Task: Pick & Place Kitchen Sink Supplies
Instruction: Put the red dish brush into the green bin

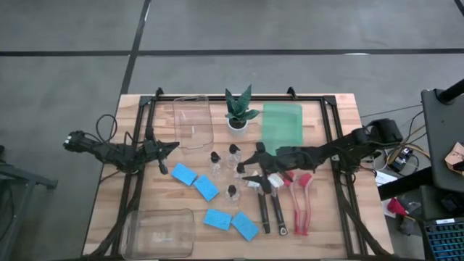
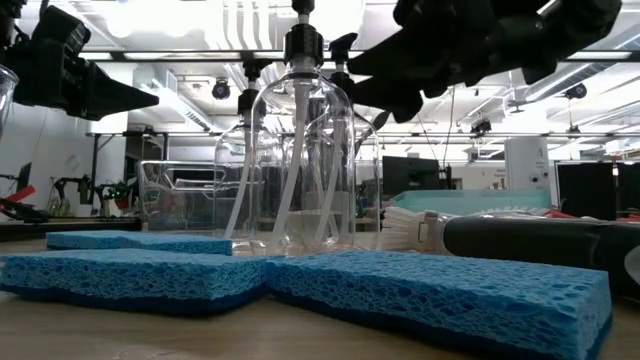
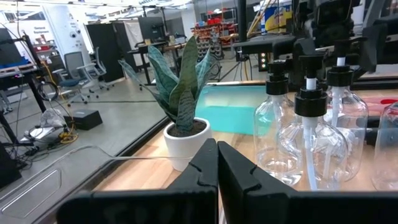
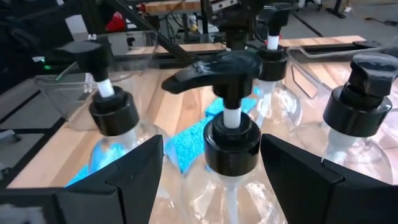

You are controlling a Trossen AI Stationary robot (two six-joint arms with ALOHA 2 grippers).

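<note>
Several clear bottles point(image 1: 232, 192) with black pump heads stand mid-table. My right gripper point(image 1: 249, 168) reaches in from the table's right, open. In the right wrist view its fingers point(image 4: 134, 171) stand on either side of one bottle's black cap point(image 4: 231, 146), with a gap showing on one side. Several blue sponges point(image 1: 206, 187) lie flat toward the near left. Black-handled brushes point(image 1: 262, 206) and red brushes point(image 1: 301, 203) lie side by side under my right arm. My left gripper point(image 1: 172, 147) waits shut at the left, above the table.
A green plant in a white pot point(image 1: 238, 116) stands at the far middle, with a green tray point(image 1: 281, 125) to its right and a clear tray point(image 1: 192, 119) to its left. Another clear tray point(image 1: 159, 232) sits at the near left corner.
</note>
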